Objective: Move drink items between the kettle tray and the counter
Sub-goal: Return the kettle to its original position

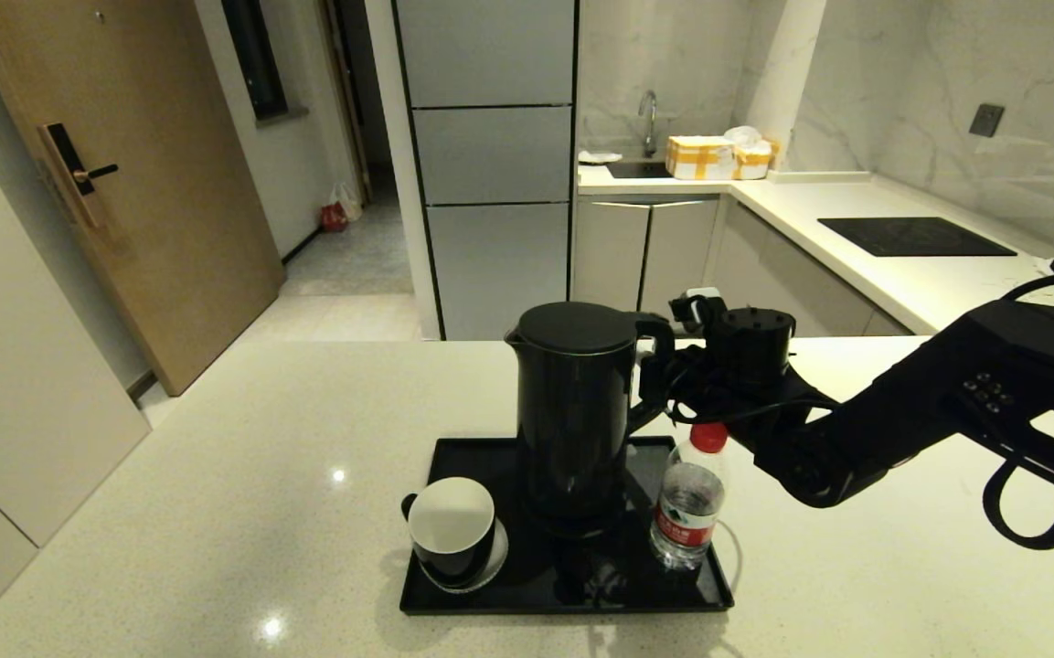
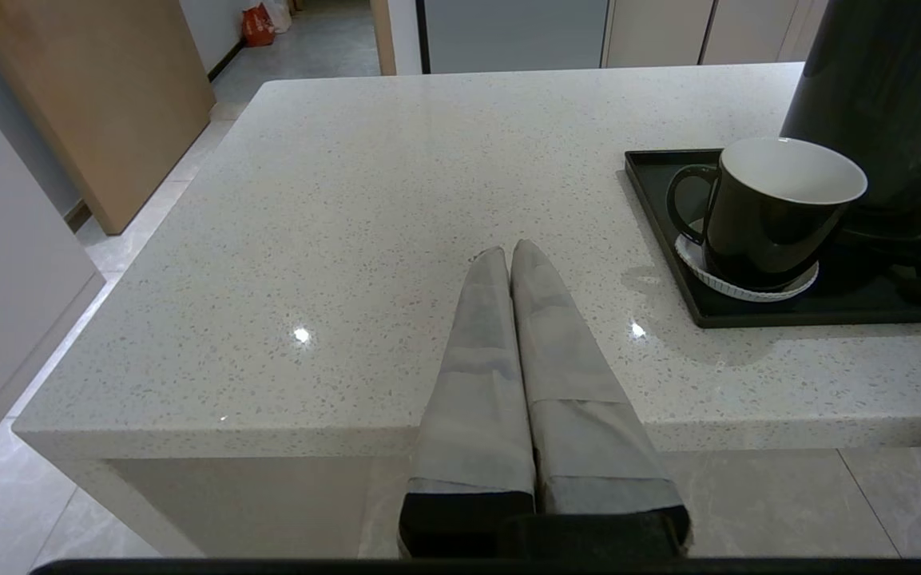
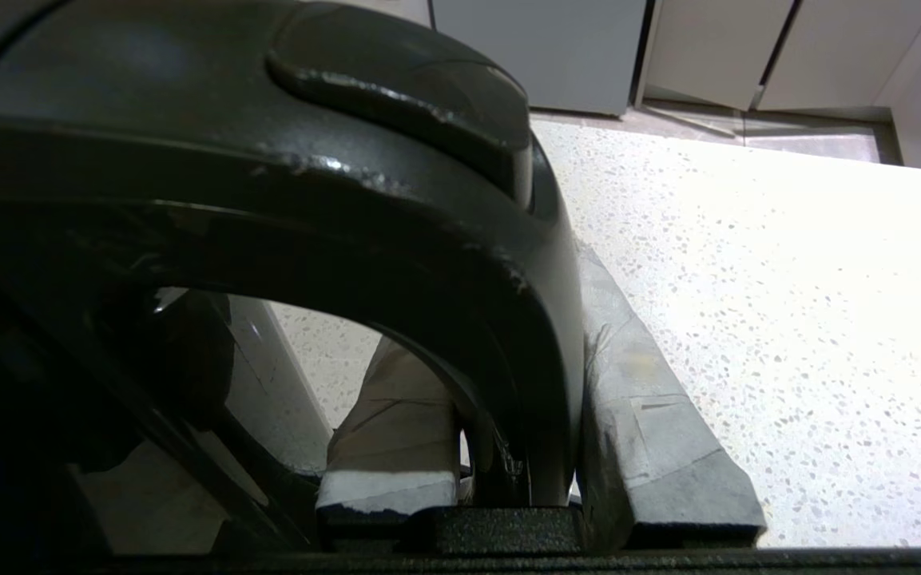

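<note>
Right claw [image 3: 508, 447] clamped on the kettle [image 1: 574, 411] handle; left claw [image 2: 508, 259] closed and idle.

In the head view the kettle stands at frame centre on the black tray [image 1: 709, 599], which lies on the pale speckled surface [image 1: 216, 475]. The right arm reaches in from the right edge, one finger [image 3: 396, 431] inside the handle loop [image 3: 508, 263] and the other outside it. The mug [image 1: 452, 530] sits on a white coaster [image 1: 495, 557] in the tray's lower left. The water bottle [image 1: 686, 498], red-capped with an unreadable red label, stands at the tray's right rim. The left wrist view shows part of a white word, "UPO", on the kettle body.
</note>
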You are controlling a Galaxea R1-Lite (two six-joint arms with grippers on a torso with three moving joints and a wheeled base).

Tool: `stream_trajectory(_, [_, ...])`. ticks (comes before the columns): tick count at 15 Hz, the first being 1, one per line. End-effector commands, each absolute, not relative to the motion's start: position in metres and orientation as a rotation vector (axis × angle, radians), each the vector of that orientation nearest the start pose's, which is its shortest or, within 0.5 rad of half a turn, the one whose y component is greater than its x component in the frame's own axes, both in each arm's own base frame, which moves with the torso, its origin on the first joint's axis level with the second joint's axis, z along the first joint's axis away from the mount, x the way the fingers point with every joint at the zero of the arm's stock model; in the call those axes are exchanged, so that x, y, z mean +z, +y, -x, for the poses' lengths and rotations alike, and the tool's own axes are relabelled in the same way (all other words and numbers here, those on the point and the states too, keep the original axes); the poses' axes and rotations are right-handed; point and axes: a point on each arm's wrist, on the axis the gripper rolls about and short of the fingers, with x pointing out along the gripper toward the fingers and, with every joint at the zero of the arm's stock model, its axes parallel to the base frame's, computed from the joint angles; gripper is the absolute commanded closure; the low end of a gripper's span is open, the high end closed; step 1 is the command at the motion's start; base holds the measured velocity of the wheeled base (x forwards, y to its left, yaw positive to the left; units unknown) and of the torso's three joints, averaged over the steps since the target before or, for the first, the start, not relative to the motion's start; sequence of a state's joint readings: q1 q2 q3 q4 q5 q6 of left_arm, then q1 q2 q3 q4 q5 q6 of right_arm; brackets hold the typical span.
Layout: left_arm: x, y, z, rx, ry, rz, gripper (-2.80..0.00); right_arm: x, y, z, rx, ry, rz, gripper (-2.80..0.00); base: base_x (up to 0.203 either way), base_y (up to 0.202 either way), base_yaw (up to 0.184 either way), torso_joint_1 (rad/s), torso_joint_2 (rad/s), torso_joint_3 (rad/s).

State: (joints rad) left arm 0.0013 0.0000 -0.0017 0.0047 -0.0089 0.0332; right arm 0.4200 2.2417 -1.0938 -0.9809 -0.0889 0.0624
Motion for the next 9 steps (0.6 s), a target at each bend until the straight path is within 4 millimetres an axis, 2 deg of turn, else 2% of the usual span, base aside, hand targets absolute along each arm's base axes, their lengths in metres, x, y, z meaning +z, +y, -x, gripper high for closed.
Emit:
stream_trajectory(1, [0.075,0.000,0.023,-0.008,0.003,-0.034,0.00,0.093,0.172,-0.390,0.327,0.164,-0.022,0.00,0.000,0.000,0.000,0.000,0.00,0.000])
stream_trajectory(4, [0.075,0.000,0.023,-0.008,0.001,-0.034,0.00,0.096,0.171,-0.387,0.328,0.163,-0.023,0.00,0.000,0.000,0.000,0.000,0.00,0.000])
stream_trajectory(9, [0.075,0.000,0.023,-0.006,0.001,-0.034,0.00,0.086,0.172,-0.386,0.331,0.188,-0.016,0.00,0.000,0.000,0.000,0.000,0.00,0.000])
